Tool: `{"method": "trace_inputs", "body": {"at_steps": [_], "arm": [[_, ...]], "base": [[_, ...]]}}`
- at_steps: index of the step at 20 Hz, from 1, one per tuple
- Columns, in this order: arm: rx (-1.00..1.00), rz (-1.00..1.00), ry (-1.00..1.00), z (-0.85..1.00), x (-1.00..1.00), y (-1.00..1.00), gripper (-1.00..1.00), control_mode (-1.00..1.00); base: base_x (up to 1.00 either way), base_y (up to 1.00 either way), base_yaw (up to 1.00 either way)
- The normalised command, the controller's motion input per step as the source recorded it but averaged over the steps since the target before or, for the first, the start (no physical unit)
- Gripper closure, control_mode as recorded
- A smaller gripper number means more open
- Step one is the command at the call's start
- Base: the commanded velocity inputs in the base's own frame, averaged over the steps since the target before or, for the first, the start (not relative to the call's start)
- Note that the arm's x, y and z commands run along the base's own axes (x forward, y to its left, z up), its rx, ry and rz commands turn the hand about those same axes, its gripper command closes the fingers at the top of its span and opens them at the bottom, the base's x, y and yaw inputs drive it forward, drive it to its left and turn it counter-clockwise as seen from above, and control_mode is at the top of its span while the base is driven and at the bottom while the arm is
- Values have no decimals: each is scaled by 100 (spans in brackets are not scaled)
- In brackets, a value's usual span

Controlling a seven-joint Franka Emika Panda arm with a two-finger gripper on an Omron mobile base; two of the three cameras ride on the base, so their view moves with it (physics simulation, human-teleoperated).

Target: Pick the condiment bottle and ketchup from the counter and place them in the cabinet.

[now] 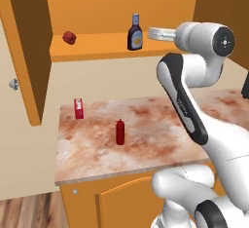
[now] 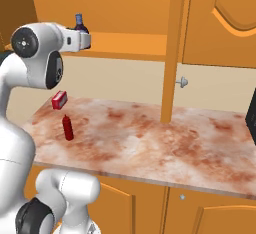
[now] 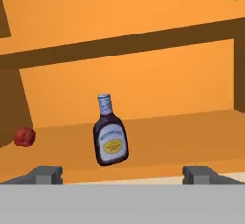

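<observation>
The condiment bottle [image 1: 135, 34], dark with a grey cap and yellowish label, stands on the cabinet shelf [image 1: 97, 47], leaning slightly in the hand view [image 3: 110, 134]. My gripper [image 3: 122, 173] is open a short way in front of the bottle, fingers wide apart and holding nothing. From the left base it hangs just right of the bottle [image 1: 151, 33]; from the right base the hand [image 2: 86, 40] covers the bottle's lower part [image 2: 79, 23]. The ketchup [image 1: 120, 132] [image 2: 67, 127] stands upright on the marble counter [image 1: 155, 139], below and apart from the gripper.
A small round red object [image 1: 69, 37] [image 3: 25, 137] lies on the shelf left of the bottle. A red-and-white carton [image 1: 78, 108] [image 2: 59, 99] sits at the counter's back. The open cabinet door [image 1: 26, 51] [image 2: 172, 48] with its metal knob [image 2: 183, 82] hangs over the counter's end.
</observation>
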Motion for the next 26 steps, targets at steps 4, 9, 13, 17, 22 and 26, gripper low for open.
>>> {"method": "trace_inputs", "body": {"at_steps": [4, 9, 13, 17, 22, 26], "arm": [[6, 0, 26, 17, -86, 1, -100, -100], [4, 0, 31, 19, -79, 5, -100, -100], [2, 0, 23, 4, -78, 9, -100, -100], [0, 0, 3, -17, -54, 36, -100, -100], [0, 3, 0, -33, -29, 43, -100, -100], [-1, 11, 0, -58, -13, 22, -100, -100]], "base": [[0, 0, 0], [0, 0, 0], [0, 0, 0], [0, 0, 0], [0, 0, 0], [0, 0, 0]]}}
